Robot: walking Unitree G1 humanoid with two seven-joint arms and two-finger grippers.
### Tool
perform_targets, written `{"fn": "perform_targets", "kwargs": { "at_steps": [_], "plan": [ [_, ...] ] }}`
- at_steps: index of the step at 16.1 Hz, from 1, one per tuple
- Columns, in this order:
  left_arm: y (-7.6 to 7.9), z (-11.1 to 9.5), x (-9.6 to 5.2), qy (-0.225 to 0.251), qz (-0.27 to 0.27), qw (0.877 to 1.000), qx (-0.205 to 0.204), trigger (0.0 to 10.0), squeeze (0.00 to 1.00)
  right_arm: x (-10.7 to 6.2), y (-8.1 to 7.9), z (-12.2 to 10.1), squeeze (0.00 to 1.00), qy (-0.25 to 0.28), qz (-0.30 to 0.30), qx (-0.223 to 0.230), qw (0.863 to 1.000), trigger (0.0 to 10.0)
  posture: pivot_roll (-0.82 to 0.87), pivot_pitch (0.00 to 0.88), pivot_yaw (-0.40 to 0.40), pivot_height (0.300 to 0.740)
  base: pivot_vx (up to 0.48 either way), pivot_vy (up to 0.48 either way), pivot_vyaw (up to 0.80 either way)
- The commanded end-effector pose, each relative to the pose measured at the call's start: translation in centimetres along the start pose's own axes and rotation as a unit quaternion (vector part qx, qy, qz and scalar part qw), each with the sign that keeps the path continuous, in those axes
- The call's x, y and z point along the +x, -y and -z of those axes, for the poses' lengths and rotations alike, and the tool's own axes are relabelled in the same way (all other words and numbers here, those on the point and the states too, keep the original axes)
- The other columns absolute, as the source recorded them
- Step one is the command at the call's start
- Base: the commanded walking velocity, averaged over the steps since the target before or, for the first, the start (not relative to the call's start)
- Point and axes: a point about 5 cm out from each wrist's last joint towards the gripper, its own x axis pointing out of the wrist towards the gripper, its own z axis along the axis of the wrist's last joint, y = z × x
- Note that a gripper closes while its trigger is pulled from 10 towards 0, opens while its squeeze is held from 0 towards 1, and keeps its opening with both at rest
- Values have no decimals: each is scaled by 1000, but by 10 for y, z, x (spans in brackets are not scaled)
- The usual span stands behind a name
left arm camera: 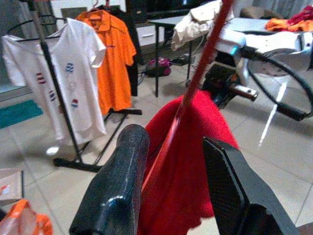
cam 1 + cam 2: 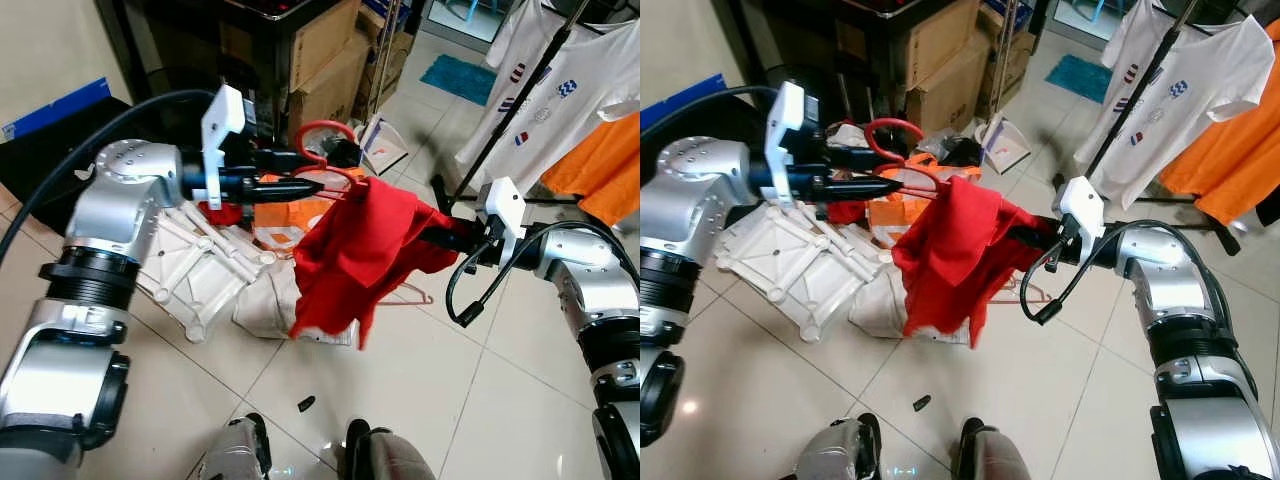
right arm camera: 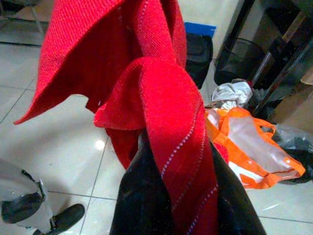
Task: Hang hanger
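Left wrist view puts my left gripper nearest: its two black fingers stand spread, with the red hanger running up between them. Whether either pad touches the bar, I cannot tell. Over one arm of the hanger hangs the red garment, directly ahead of those fingertips.

On the far side of the garment, my right gripper is pressed together on a fold of red cloth; in the right wrist view the fabric wraps over the dark fingers and hides the tips.

Step in hand, as I judge it: the garment is on only one arm of the hanger, the other arm still bare, held up by my right gripper above the tiled floor, and not yet hung. The next move calls for getting the garment's other side onto the bare arm, before carrying the load over to the clothes rack, which stands well beyond my right gripper with a white shirt and an orange shirt on it, and bringing the hook over a rail.

Hard to make out: the rack's rail is cut off at the frame top. The hanger's hook merges with clutter just beyond my left gripper, namely an orange bag and cardboard boxes, further off. The hanger's far arm lies under the cloth.
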Motion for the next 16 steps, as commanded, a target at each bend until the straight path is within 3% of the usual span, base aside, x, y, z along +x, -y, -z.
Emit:
{"fn": "perform_targets", "kwargs": {
  "at_steps": [1,3,5,7,8,9,10,11,13,14,16],
  "plan": [
    [-6,-8,-12,2,-15,1000,16,10000,1000,-9,5,-4,0,15,23,0,1000,0,-150,160,-52,740,0,0,0],
    [-13,-16,-33,10,-53,998,25,10000,1000,-13,9,-4,0,14,48,9,999,0,-150,162,-54,740,0,0,0],
    [-22,-34,-59,51,-109,992,32,10000,1000,-15,14,-5,0,20,71,14,997,0,-148,163,-59,740,0,0,0],
    [-26,-45,-76,84,-147,985,31,10000,1000,-15,16,-6,0,26,82,17,996,0,-142,163,-64,740,0,0,0],
    [-26,-46,-89,113,-173,978,14,10000,1000,-15,16,-7,0,33,87,21,995,0,-131,159,-67,740,0,0,0],
    [-21,-36,-91,115,-175,978,-5,10000,1000,-15,16,-7,0,34,88,22,995,0,-131,158,-66,740,0,0,0],
    [-18,-28,-90,115,-179,977,-19,10000,882,-15,16,-7,0,37,90,23,995,0,-128,156,-67,740,0,0,0],
    [-11,-6,-84,107,-184,975,-56,10000,51,-15,15,-8,0,44,91,27,994,0,-128,156,-67,740,0,0,0],
    [-2,49,-70,85,-234,957,-151,10000,0,-13,12,-8,0,49,87,28,995,0,-116,152,-74,740,0,0,0],
    [2,82,-62,87,-281,930,-220,10000,0,-10,9,-8,0,54,78,28,995,0,-116,152,-74,740,0,0,0],
    [3,109,-53,104,-349,884,-294,10000,0,-7,5,-8,0,51,64,26,996,0,-115,148,-86,740,0,0,0]
  ]
}}
